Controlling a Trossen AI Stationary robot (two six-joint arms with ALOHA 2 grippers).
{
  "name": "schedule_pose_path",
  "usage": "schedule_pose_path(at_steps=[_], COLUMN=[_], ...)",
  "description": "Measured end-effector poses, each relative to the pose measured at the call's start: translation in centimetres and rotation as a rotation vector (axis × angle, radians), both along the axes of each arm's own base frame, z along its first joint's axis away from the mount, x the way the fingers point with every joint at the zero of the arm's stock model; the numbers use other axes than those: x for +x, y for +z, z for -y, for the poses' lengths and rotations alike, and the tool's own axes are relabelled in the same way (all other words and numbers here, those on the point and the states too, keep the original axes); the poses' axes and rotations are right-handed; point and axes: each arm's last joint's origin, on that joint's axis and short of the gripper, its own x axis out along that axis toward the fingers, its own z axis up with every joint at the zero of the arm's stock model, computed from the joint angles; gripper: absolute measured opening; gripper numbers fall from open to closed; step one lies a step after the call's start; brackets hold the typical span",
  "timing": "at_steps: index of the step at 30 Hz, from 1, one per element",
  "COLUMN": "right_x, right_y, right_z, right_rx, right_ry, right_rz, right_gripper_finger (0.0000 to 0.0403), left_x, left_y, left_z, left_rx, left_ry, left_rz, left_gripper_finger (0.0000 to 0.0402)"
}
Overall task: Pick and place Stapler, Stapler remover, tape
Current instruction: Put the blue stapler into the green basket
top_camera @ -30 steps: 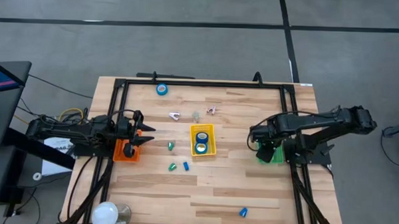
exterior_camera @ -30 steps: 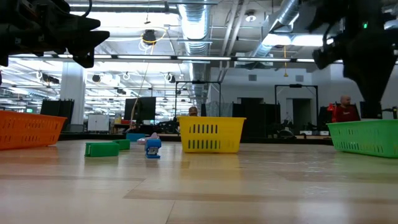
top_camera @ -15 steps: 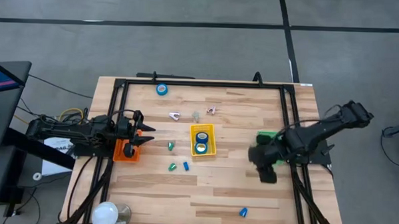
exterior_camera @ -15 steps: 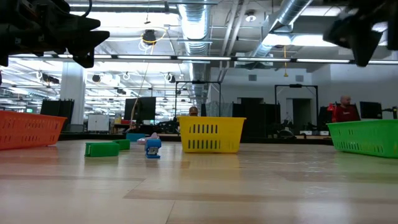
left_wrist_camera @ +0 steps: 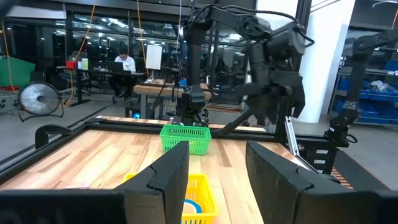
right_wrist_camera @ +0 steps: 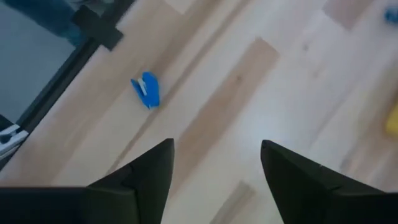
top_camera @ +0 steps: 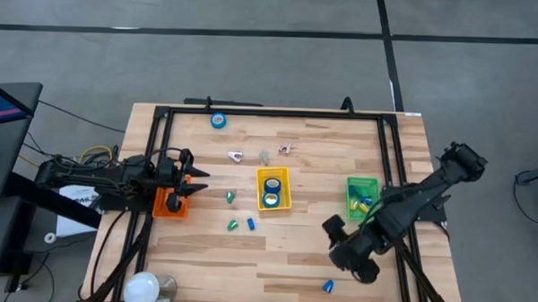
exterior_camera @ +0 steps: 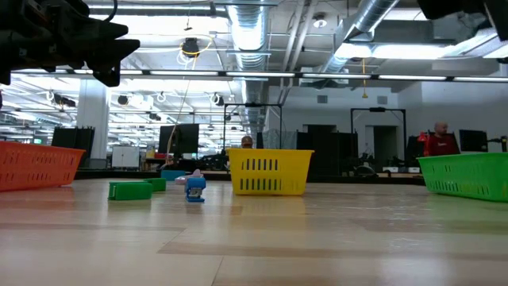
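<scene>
From the high view, my right fingers (top_camera: pixel 350 257) hang over the near-right part of the wooden surface (top_camera: pixel 292 259), spread apart with nothing between them. A small blue stapler (top_camera: pixel 328 285) lies just beyond them toward the near edge. My left fingers (top_camera: pixel 193 182) sit at the left side over the orange basket (top_camera: pixel 164 203), also apart and empty. The yellow basket (top_camera: pixel 272 188) in the middle has two rolls of blue tape (top_camera: pixel 271 183) in it, and one more tape roll (top_camera: pixel 218 120) lies alone near the far edge. The green basket (top_camera: pixel 361 200) on the right holds a couple of small bits, can't make out what. A few small green and blue pieces (top_camera: pixel 240 224) lie just near-left of the yellow basket, and some pale little things (top_camera: pixel 236 156) are scattered farther back, too small to name.

Low view: the yellow basket (exterior_camera: pixel 270 171) is dead centre, the orange basket (exterior_camera: pixel 36 164) at the left edge, the green basket (exterior_camera: pixel 467 175) at the right. A small blue piece (exterior_camera: pixel 195 187) and green blocks (exterior_camera: pixel 131 190) sit left of the yellow one.

Left wrist view: my two fingers (left_wrist_camera: pixel 169 177) are open, looking over the yellow basket (left_wrist_camera: pixel 208 193) toward the green basket (left_wrist_camera: pixel 184 137), with my other arm (left_wrist_camera: pixel 273 62) hanging beyond.

Right wrist view: the fingers (right_wrist_camera: pixel 152 168) are wide open above bare wood, and the blue stapler (right_wrist_camera: pixel 147 91) lies ahead of them, well clear of both tips.
</scene>
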Motion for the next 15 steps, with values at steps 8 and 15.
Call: schedule_pose_path(at_steps=[8, 15], right_x=[1.7, 2.2], right_y=[-2.3, -4.8], right_z=[-2.7, -4.9], right_rx=[-0.047, -0.116], right_ry=[0.152, 0.310], right_rz=[0.017, 0.000], right_gripper_finger=[0.0263, 0.0261], left_x=[0.0, 0.0], left_y=[0.0, 0.0], left_z=[0.0, 0.0], left_rx=[0.000, 0.000], left_ry=[0.000, 0.000], left_rz=[0.000, 0.004], left_gripper_finger=[0.0150, 0.0150])
